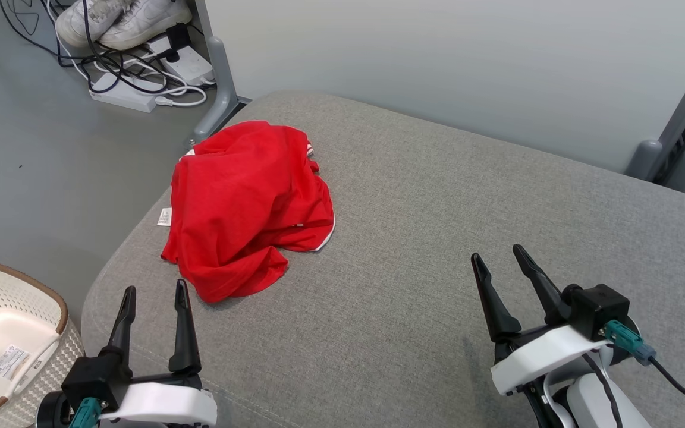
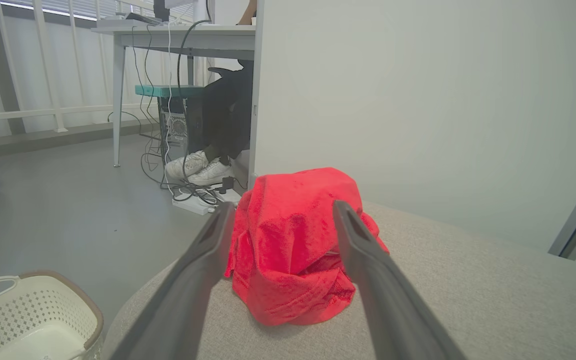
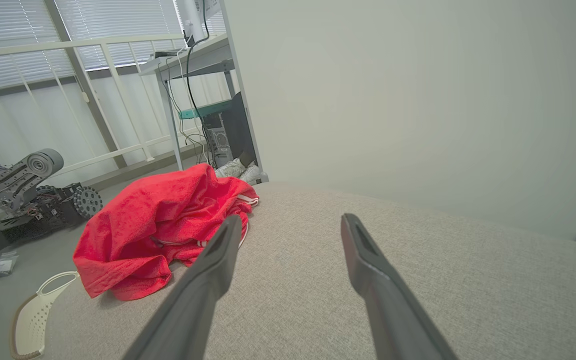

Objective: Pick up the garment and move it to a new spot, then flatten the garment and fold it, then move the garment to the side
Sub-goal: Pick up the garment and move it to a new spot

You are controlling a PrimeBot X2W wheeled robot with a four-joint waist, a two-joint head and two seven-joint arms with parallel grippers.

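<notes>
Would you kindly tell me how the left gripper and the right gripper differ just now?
The left gripper sits just short of the red garment; the right gripper is far from it, over bare grey cushion. The left gripper's fingers aim at the garment; the right gripper's aim past it. Both are open and empty.

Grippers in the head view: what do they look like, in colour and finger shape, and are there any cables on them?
The left gripper and right gripper match. Each has two long, black, tapering fingers on a black block, mounted on a curved white shell. Each carries a teal connector, and a black cable leaves the right one. The right forearm is pale white.
</notes>
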